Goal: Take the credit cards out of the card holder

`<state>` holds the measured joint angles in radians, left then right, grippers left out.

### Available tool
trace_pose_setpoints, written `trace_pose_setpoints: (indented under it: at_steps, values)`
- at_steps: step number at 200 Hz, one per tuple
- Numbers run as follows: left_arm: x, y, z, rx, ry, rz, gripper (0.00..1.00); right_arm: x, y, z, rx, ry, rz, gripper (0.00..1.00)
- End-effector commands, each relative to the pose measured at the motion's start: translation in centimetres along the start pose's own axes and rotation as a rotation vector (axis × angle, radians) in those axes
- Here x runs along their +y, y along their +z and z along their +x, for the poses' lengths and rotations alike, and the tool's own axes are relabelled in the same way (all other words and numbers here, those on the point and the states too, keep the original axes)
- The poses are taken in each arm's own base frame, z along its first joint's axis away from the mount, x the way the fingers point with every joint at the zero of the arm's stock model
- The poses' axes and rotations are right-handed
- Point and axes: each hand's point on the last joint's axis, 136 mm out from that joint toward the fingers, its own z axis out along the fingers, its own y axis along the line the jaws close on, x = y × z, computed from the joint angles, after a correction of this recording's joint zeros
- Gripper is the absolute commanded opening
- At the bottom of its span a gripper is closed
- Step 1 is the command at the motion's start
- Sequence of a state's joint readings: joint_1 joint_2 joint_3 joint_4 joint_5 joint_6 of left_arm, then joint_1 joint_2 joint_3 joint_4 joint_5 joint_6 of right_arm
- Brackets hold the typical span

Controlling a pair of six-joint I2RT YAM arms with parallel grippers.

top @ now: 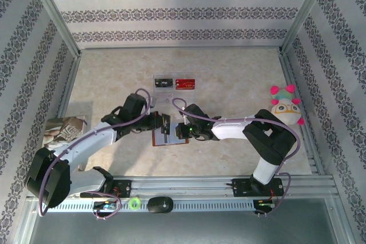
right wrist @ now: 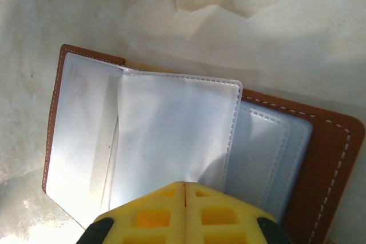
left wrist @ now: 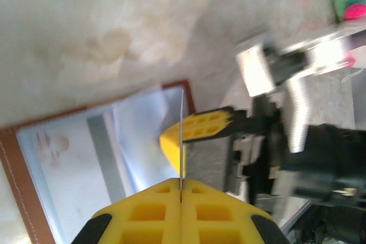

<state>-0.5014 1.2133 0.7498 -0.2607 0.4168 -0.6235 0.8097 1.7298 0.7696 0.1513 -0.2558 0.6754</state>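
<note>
Since both arms meet over the middle of the table (top: pixel 229 78), the work zone is tight. A magazine (top: pixel 64 128) sits at the left edge and a plush toy (top: pixel 284 106) at the right, both well apart from it.

The card holder (right wrist: pixel 334 158) lies opened flat at table centre, between and just under the two grippers. Brown leather is down and the pale inner pockets face up. Its long axis looks roughly left-right, though that is hard to confirm.

Far of the holder, a black card (top: pixel 164 83) and a red card (top: pixel 185 83) lie side by side, black on the left. They are already out.

The right gripper (right wrist: pixel 184 186) is clamped on a clear sleeve (right wrist: pixel 177 130), with the sleeve lifted off the holder like a page. The left gripper (left wrist: pixel 181 188) is pinched on a thin piece (left wrist: pixel 182 135) seen edge-on. It is likely another card, but I cannot tell its colour or print.

Key relation: the thin piece stands upright between the left gripper's fingertips, and its flat face runs along the line between the two grippers. The left gripper has hold of it, so the left arm looks like the one to carry it to the far side, by the other cards, while the right pins the sleeve.
</note>
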Motion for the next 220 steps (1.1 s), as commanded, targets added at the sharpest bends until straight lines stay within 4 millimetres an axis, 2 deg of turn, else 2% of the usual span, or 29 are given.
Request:
trace_pose_setpoints:
  at_steps: [1,19,39,63,83,114,138,189,220]
  values:
    - [0.7,-2.7,-1.2,0.039,0.19,-0.155,0.0,-3.3,0.5,3.8,0.107,0.026,0.108,0.02]
    - [1.1,-3.5,-3.1,0.069,0.353,-0.26,0.0,-3.1,0.5,3.8,0.104,0.023,0.092,0.02]
    - [1.7,-3.4,-4.8,0.101,0.542,-0.34,0.0,-2.9,0.6,3.7,0.099,0.017,0.077,0.02]
    - [2.8,-3.0,-8.0,0.114,0.724,-0.443,0.0,-2.9,0.9,3.6,0.097,0.022,0.061,0.02]
    - [2.5,-2.7,-10.8,0.131,0.868,-0.463,0.0,-2.8,1.1,3.8,0.101,0.027,0.052,0.02]
    - [1.0,-1.9,-13.8,0.087,1.098,-0.41,0.0,-2.9,1.2,3.8,0.104,0.03,0.052,0.01]
    - [0.0,-1.1,-15.1,0.05,1.252,-0.378,0.0,-3.1,1.4,3.7,0.107,0.04,0.056,0.01]
    - [1.2,1.4,-16.5,0.122,1.445,-0.4,0.0,-4.1,1.5,3.6,0.107,0.069,0.077,0.01]
    - [0.7,2.2,-17.9,0.084,1.492,-0.371,0.0,-4.6,1.6,3.8,0.11,0.085,0.087,0.01]
